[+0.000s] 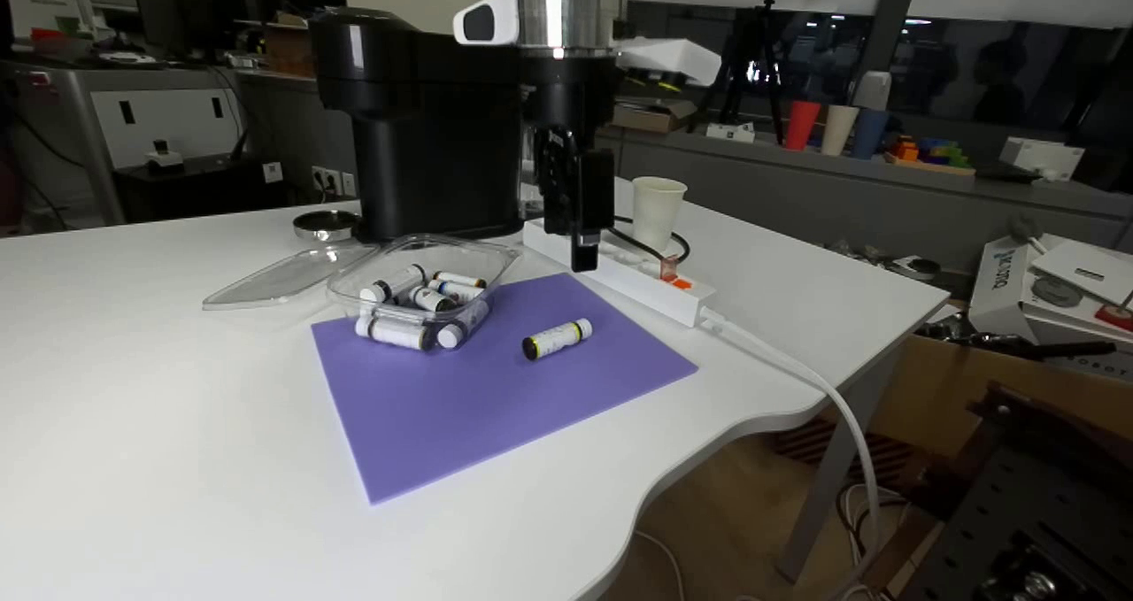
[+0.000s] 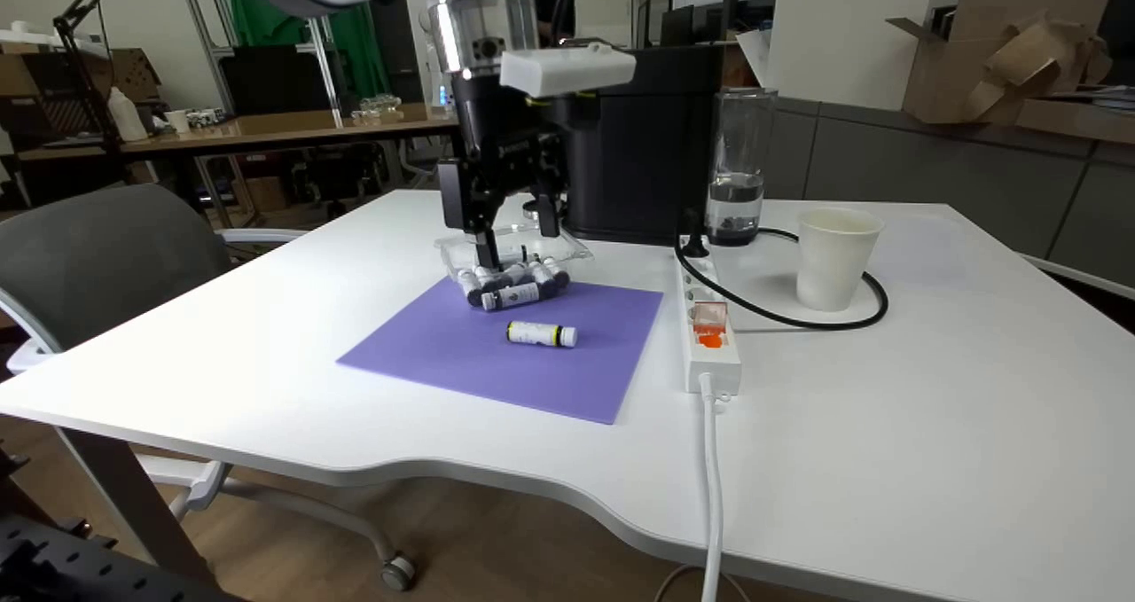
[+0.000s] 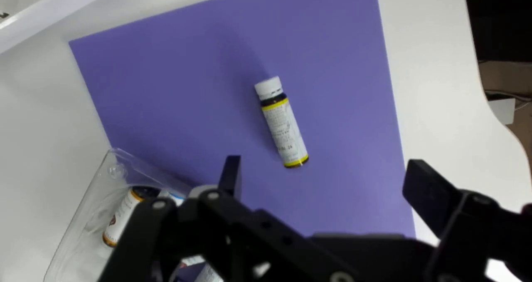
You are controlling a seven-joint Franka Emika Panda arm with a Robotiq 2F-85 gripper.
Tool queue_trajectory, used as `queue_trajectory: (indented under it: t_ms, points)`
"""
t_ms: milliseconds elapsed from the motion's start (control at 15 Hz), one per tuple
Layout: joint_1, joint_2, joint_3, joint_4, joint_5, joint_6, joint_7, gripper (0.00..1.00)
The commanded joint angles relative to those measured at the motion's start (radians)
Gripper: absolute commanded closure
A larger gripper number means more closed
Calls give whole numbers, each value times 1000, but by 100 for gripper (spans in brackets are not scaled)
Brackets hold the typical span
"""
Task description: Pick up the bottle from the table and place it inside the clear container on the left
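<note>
The bottle is a small white-labelled cylinder with yellow bands, a white cap and a dark end. It lies alone on the purple mat, also in an exterior view and the wrist view. The clear container stands at the mat's far corner; its wall shows in the wrist view. Several similar bottles are heaped in or against it; I cannot tell exactly which are inside. My gripper is open and empty, above the table and apart from the bottle. It also shows in an exterior view.
A purple mat lies under the bottle. A clear lid lies beside the container. A black machine stands behind. A white power strip with cables, a paper cup and a glass of water stand beyond the mat.
</note>
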Motion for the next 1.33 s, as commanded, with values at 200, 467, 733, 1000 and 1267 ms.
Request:
queue_trajectory:
  t_ms: [200,467,733,1000,1267]
  points:
    - [-9,150,-42,52,-183,165,169,0]
    - [-10,222,-40,73,-215,193,225,0]
    - [-11,261,-33,87,-224,194,242,0]
    - [-23,284,-14,100,-214,197,244,32]
    - [-30,296,2,111,-209,192,241,62]
